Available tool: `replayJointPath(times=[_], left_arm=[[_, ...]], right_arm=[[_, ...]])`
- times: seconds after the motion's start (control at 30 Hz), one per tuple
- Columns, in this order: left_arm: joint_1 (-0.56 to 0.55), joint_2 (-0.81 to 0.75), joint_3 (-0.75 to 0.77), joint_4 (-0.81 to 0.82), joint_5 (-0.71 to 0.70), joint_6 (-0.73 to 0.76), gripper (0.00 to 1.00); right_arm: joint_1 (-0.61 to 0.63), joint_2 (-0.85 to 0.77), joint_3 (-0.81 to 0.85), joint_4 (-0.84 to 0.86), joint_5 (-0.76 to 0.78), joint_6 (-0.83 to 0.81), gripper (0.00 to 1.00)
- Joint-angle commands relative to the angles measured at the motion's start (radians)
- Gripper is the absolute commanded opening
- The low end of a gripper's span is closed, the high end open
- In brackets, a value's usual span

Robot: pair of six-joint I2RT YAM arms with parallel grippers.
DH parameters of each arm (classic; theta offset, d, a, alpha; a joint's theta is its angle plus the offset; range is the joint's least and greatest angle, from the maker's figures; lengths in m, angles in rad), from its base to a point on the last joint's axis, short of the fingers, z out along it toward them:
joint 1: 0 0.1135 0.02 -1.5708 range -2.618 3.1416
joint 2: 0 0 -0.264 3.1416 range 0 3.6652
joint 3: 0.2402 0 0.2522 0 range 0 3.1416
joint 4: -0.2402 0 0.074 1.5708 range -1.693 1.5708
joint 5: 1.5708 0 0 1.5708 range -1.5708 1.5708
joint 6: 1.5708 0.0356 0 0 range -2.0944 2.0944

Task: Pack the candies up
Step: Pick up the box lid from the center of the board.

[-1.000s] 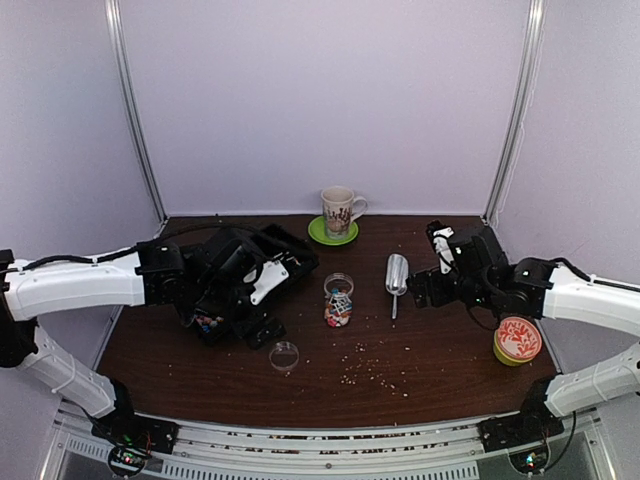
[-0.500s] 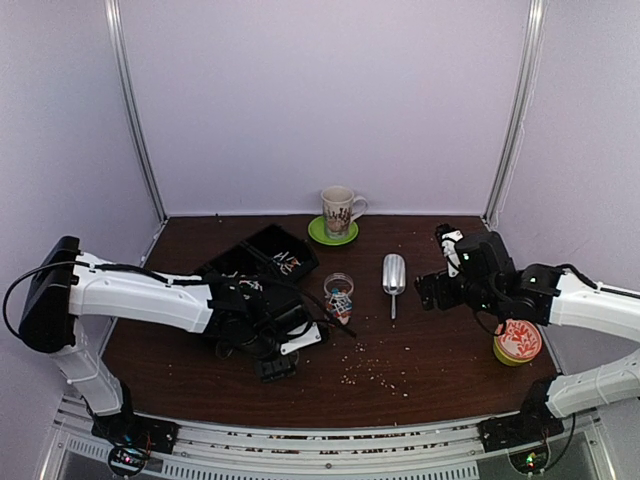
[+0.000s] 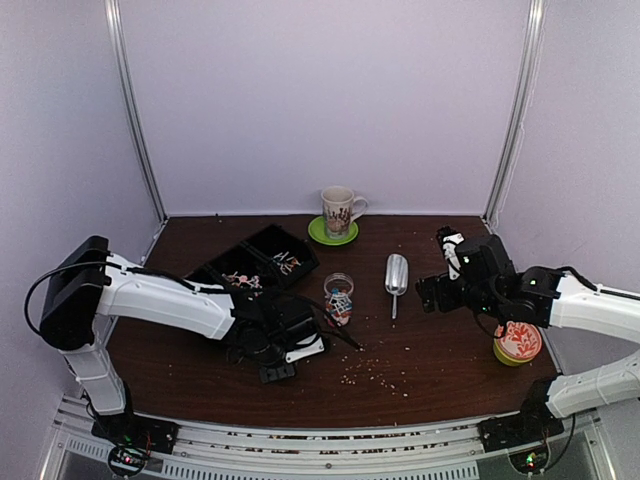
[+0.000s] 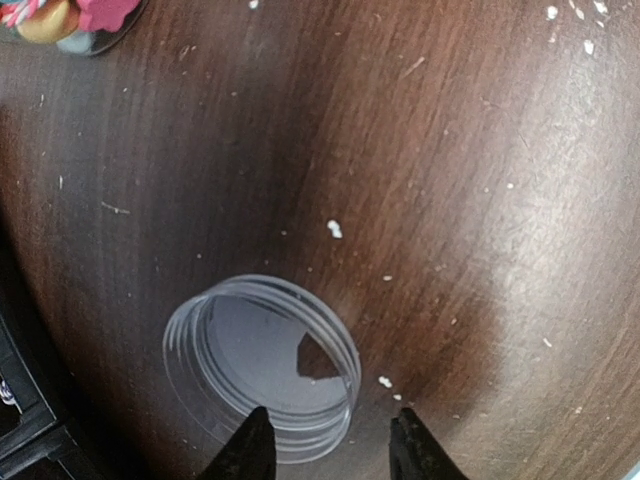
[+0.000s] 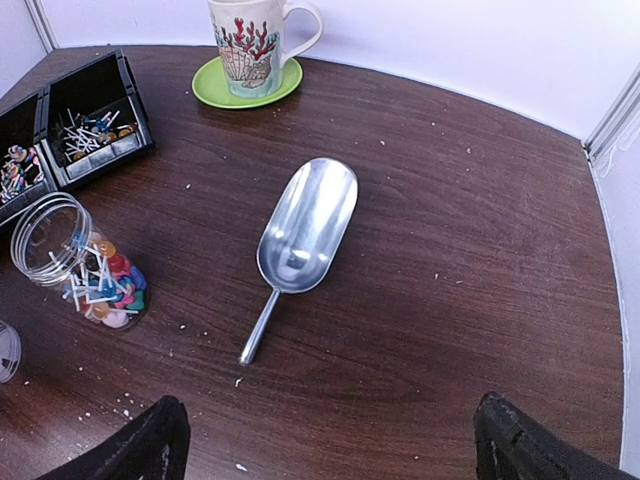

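The candies (image 5: 105,285) half fill a clear open jar (image 3: 338,298) at mid table, and its corner shows in the left wrist view as candies (image 4: 70,15). More candies (image 3: 240,278) and thin sticks (image 5: 88,132) lie in black bins. A clear lid (image 4: 240,350) rests on the wood. My left gripper (image 4: 333,445) hangs low over it, its jaws partly narrowed and straddling the lid's right rim, with a gap still showing. From above, the left gripper (image 3: 278,370) hides the lid. My right gripper (image 5: 330,445) stands open and empty near a metal scoop (image 5: 305,225).
A patterned mug (image 3: 340,210) stands on a green saucer (image 3: 322,237) at the back. A round orange-patterned tin (image 3: 518,340) sits at the right edge. The scoop (image 3: 397,272) lies right of the jar. Pale crumbs (image 3: 375,372) are scattered over the front of the table.
My left arm moved a little sideways and came down over the clear lid, its jaws narrowing. The right arm hardly moved.
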Motion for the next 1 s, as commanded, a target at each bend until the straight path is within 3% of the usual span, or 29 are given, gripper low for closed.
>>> replayJointPath(times=[0.0, 0.23, 0.5, 0.97], left_arm=[[-0.002, 0.014, 0.01, 0.047, 0.008, 0.01, 0.35], [-0.002, 0.031, 0.008, 0.058, 0.026, 0.023, 0.14], [-0.002, 0.049, 0.016, 0.048, 0.048, 0.02, 0.0], [0.009, -0.055, 0.063, 0.031, 0.097, -0.009, 0.0]], right_arm=[[0.002, -0.017, -0.01, 0.005, 0.004, 0.011, 1.0], [0.003, -0.019, -0.006, 0.003, -0.004, 0.011, 1.0], [0.003, -0.026, 0.002, -0.001, -0.011, 0.004, 1.0], [0.003, -0.088, -0.044, 0.113, -0.114, -0.068, 0.99]])
